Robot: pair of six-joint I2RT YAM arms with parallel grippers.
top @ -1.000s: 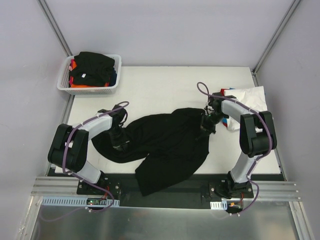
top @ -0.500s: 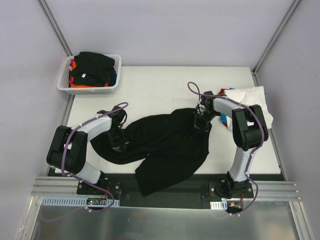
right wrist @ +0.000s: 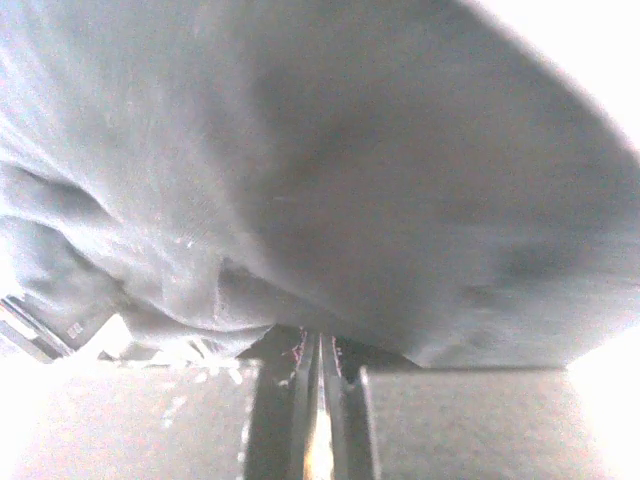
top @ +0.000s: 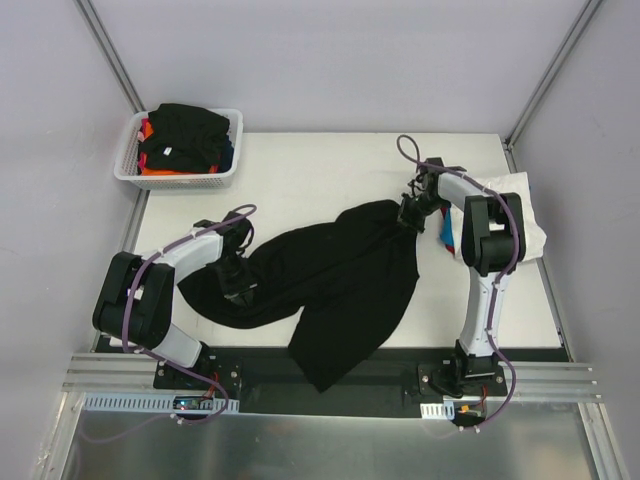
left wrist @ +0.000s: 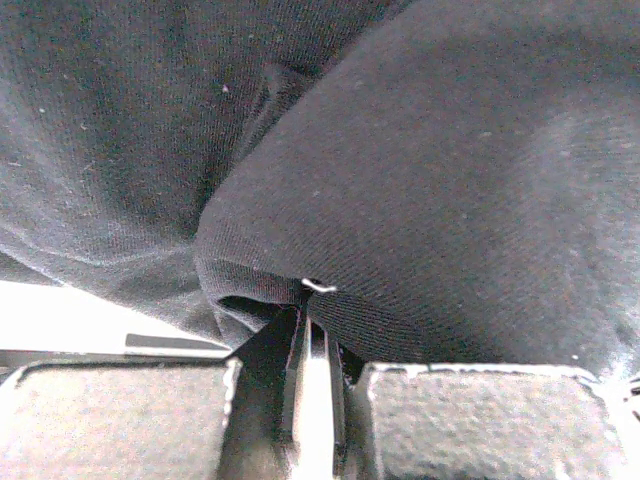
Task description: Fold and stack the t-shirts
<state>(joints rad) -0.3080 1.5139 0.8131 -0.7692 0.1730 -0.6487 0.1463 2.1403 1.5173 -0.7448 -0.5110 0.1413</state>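
Note:
A large black t-shirt (top: 330,275) lies stretched across the middle of the table, and one end droops over the near edge. My left gripper (top: 238,280) is shut on its left part; in the left wrist view the fingers (left wrist: 312,300) pinch a fold of black cloth (left wrist: 450,200). My right gripper (top: 411,211) is shut on the shirt's far right corner, and black cloth (right wrist: 330,180) fills the right wrist view above the closed gripper (right wrist: 320,345). A white t-shirt (top: 510,198) lies at the right over red and blue ones (top: 447,236).
A white mesh basket (top: 127,170) stands at the far left corner, holding black, orange, red and blue shirts (top: 185,135). Frame posts rise at the far corners. The metal rail (top: 330,385) with the arm bases runs along the near edge.
My right gripper has moved toward the far side with the shirt's corner, pulling the cloth taut. The hanging end has shifted right. The left arm has stayed put.

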